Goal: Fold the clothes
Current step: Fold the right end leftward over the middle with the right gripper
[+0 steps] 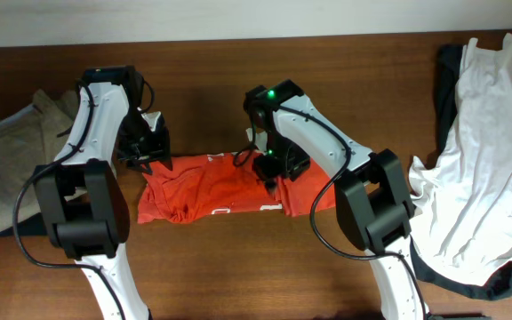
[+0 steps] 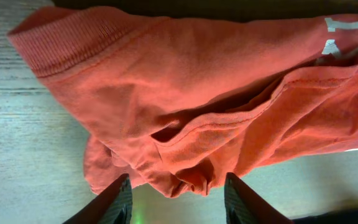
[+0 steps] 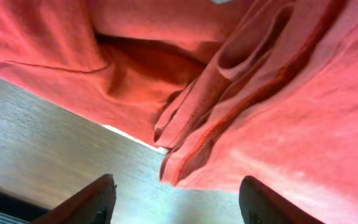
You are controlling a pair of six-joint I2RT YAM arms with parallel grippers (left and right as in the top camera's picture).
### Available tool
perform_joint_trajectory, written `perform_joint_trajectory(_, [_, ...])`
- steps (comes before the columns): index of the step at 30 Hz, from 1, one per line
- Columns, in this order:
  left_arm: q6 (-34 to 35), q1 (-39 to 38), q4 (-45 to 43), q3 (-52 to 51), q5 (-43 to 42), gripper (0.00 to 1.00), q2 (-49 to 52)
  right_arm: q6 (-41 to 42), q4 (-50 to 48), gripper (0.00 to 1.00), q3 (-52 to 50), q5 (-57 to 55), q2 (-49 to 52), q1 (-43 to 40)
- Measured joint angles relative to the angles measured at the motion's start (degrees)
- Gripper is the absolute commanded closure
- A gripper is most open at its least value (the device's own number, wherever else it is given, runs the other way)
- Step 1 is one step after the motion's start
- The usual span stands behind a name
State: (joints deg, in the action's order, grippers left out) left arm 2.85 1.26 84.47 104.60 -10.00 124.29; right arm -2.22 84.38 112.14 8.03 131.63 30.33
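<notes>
One T-shirt [image 1: 207, 188] lies crumpled on the table [image 1: 238, 267], between one white shirt [image 1: 483, 133] at right and one pair of trousers [image 1: 7, 151] at left. Two grippers hang over it, left gripper [image 2: 178, 193] and right gripper [image 3: 176, 199], each with fingers spread

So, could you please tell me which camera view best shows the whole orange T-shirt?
The overhead view: nearly the whole T-shirt is in frame. Both wrist views show only close-up folds and seams.
</notes>
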Motion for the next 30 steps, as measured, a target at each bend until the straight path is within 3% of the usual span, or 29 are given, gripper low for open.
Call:
perform_joint_trajectory(6, [0.00, 0.00, -0.09, 0.00, 0.85, 0.51, 0.00, 0.72, -0.50, 0.29, 0.00, 1.64, 0.00, -9.49])
perform_joint_trajectory(9, [0.00, 0.00, -0.20, 0.00, 1.05, 0.51, 0.00, 0.72, -4.55, 0.30, 0.00, 4.31, 0.00, -7.04])
perform_joint_trajectory(10, [0.00, 0.00, 0.07, 0.00, 1.05, 0.51, 0.00, 0.72, -5.11, 0.33, 0.00, 5.16, 0.00, -4.15])
perform_joint_trajectory(11, [0.00, 0.00, 0.11, 0.00, 1.07, 0.51, 0.00, 2.36, -8.31, 0.45, -0.22, 4.81, 0.00, -1.97])
perform_joint_trajectory(17, [0.00, 0.00, 0.13, 0.00, 1.07, 0.51, 0.00, 10.93, -13.18, 0.45, -1.70, -2.93, 0.00, -1.68])
perform_joint_trajectory(24, [0.00, 0.00, 0.13, 0.00, 1.07, 0.51, 0.00, 12.96, -7.50, 0.41, -1.70, -4.15, 0.00, -1.68])
perform_joint_trajectory(29, [0.00, 0.00, 0.13, 0.00, 1.07, 0.51, 0.00, 12.96, -10.21, 0.42, -1.73, -4.15, 0.00, -1.68])
perform_joint_trajectory(30, [0.00, 0.00, 0.13, 0.00, 1.07, 0.51, 0.00, 12.96, -10.64, 0.50, -2.08, -4.15, 0.00, -1.68])
